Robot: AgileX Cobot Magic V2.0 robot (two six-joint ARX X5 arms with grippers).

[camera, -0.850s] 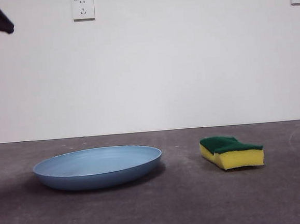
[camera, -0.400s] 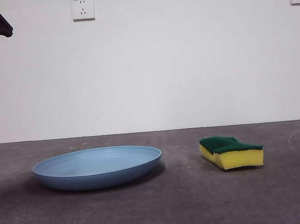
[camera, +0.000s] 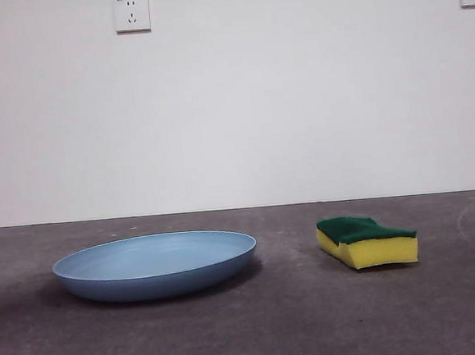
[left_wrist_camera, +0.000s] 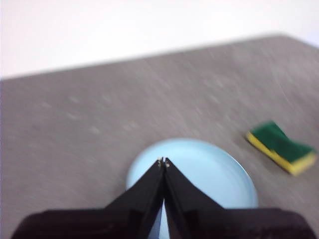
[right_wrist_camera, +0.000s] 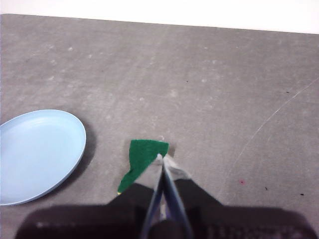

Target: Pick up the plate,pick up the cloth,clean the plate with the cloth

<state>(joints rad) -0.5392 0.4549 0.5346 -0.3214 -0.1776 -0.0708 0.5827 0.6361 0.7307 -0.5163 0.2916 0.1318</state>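
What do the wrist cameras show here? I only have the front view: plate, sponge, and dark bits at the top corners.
Observer: The left tool hangs above the plate, jaws shut and holding nothing.
Operator: And the right one?
Observer: The right tool is above the sponge, also shut and empty.
Operator: Does anything lie in the plate? From the front I see little past its rim.
Observer: As far as the wrist views show, its inside is bare light blue.
Operator: Is the sponge's green face up?
Observer: Yes, green on top, with yellow foam showing at its edge in the left wrist view.
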